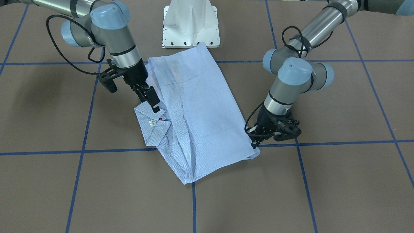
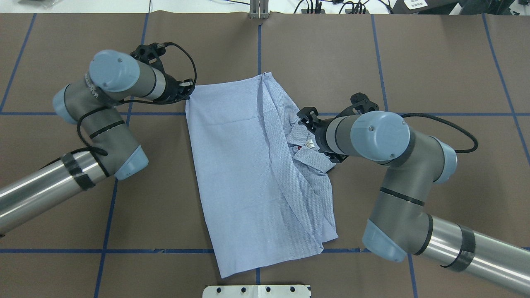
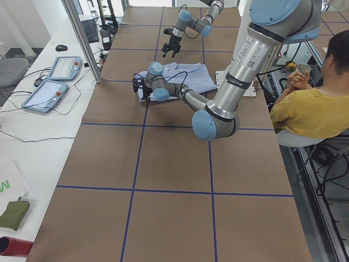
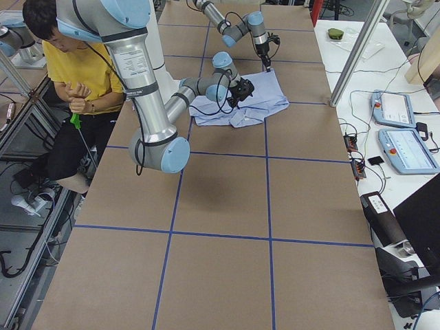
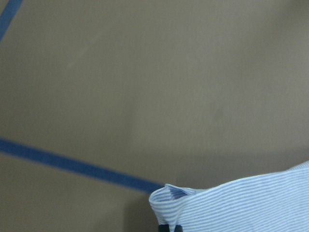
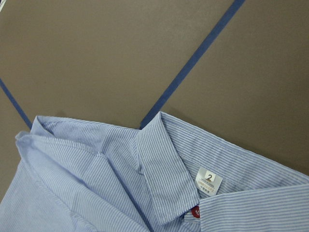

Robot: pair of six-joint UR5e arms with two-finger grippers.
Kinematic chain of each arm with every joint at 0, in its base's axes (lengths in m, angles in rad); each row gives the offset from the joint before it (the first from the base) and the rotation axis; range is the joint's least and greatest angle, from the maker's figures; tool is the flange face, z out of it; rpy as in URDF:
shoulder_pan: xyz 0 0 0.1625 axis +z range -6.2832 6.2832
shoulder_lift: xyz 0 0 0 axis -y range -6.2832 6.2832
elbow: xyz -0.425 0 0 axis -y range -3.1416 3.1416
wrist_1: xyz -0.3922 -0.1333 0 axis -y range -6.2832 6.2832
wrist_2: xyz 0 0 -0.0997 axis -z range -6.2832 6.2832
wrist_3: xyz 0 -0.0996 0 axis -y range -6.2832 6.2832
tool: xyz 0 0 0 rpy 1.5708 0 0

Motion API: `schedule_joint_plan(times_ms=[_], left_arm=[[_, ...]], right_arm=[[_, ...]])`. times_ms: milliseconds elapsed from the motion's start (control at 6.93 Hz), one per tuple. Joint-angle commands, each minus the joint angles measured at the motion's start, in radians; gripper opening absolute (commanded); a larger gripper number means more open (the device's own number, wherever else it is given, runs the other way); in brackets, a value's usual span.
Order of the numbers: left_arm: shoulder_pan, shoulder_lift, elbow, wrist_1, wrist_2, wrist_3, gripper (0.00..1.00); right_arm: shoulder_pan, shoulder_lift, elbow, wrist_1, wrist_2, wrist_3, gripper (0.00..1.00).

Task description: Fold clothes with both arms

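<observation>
Shirt: the shirt (image 2: 244,178) lies flat on the bench (image 2: 414,62), folded lengthwise.
Axis: its long side runs away from the robot, slightly slanted.
Collar: the collar (image 1: 152,127) sticks out sideways toward the robot's right, with the tag (image 6: 209,181) facing up.
Left pincer: the left pincer (image 1: 255,142) sits low on the bench at the shirt's far left corner, closed on the hem.
Right pincer: the right pincer (image 1: 153,105) tilts down over the collar with its jaws apart, holding nothing.
Arms: both elbows are bent and the wrists turn inward toward the shirt.

overhead and front views face each other, steeply down on the worktop (image 2: 414,62), sharing the shirt (image 1: 194,106). two end views look along it from afar. wrist views sit close over the shirt.
</observation>
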Motion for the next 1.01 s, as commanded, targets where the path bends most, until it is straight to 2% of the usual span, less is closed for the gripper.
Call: schedule_joint_plan(times_ms=[0, 144, 289, 433, 577, 721, 866], left_arm=[[-0.026, -0.132, 0.173, -0.084, 0.004, 0.043, 0.0], [-0.026, -0.143, 0.179, -0.085, 0.004, 0.047, 0.0], [-0.029, -0.172, 0.197, -0.088, 0.005, 0.048, 0.01], [-0.03, -0.192, 0.214, -0.086, 0.005, 0.092, 0.55], [-0.085, -0.175, 0.181, -0.08, -0.019, 0.15, 0.64], [-0.125, -0.108, 0.12, -0.086, -0.124, 0.186, 0.65], [-0.165, -0.039, 0.04, -0.082, -0.186, 0.239, 0.65]], right_arm=[[-0.103, 0.078, -0.094, -0.004, -0.229, -0.138, 1.0], [-0.106, 0.112, -0.119, -0.002, -0.268, -0.152, 1.0], [-0.108, 0.115, -0.138, -0.005, -0.265, -0.16, 1.0], [-0.132, 0.117, -0.143, -0.017, -0.262, -0.245, 1.0], [-0.166, 0.117, -0.158, -0.055, -0.265, -0.383, 1.0], [-0.178, 0.12, -0.153, -0.089, -0.264, -0.49, 1.0], [-0.19, 0.121, -0.146, -0.115, -0.262, -0.589, 1.0]])
